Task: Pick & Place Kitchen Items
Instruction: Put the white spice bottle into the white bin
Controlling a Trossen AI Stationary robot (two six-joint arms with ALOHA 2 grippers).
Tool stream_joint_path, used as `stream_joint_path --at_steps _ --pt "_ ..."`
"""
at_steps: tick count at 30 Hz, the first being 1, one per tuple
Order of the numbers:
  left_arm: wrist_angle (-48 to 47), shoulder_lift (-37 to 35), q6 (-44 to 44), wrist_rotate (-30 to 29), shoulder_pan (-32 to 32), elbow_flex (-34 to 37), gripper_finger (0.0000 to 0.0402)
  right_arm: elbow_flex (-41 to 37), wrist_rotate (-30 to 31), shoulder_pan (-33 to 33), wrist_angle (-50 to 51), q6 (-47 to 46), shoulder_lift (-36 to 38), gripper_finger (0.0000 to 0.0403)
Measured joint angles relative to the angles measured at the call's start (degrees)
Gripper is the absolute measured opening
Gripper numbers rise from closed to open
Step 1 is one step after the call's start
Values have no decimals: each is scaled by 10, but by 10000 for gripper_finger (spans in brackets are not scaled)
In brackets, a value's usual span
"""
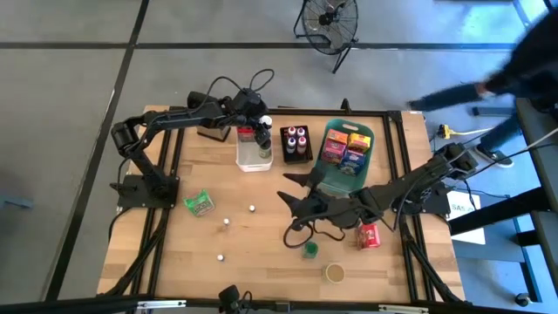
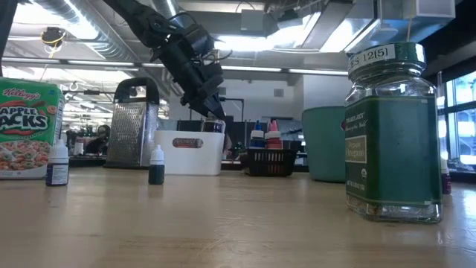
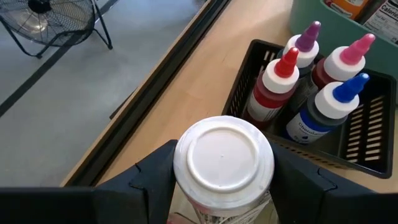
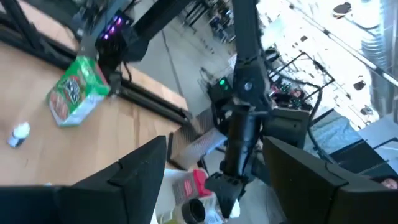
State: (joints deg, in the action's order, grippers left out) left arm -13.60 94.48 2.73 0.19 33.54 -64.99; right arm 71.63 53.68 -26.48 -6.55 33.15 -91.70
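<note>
A jar with a white lid (image 3: 224, 160) sits between the fingers of my left gripper (image 1: 262, 131), which is shut on it over the white bin (image 1: 253, 159) at the table's far side. My right gripper (image 1: 292, 194) hovers open over the table's middle with nothing between its fingers (image 4: 140, 177). Boxes lie in the teal basket (image 1: 367, 139). Capped bottles (image 3: 314, 102) stand in the black tray (image 1: 296, 145). On the table lie a green packet (image 1: 199, 203), a red box (image 1: 370, 235), a green jar (image 1: 309, 250), a round jar (image 1: 335, 273) and small bottles (image 1: 225, 221). My left gripper pinches the jar's body just under the white lid (image 3: 186, 186) between its two fingers, one on each side. The fingers slant down from the table's left side. The jar's lid faces the wrist camera and hides the rest of it.
A metal grater (image 2: 137, 123) stands left of the white bin (image 2: 190, 152). A person (image 1: 514, 70) moves beyond the table's far right corner, and a fan (image 1: 327, 22) stands behind the far edge. Bare wood lies between the loose bottles and the near edge.
</note>
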Motion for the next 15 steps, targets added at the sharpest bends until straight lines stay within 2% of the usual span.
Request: stream_joint_path --at_steps 7,15 --pt "-14 0 3 1 0 0 208 1 -9 25 45 -17 8 268" --pt "4 0 27 1 0 0 213 1 -104 40 95 -35 35 268"
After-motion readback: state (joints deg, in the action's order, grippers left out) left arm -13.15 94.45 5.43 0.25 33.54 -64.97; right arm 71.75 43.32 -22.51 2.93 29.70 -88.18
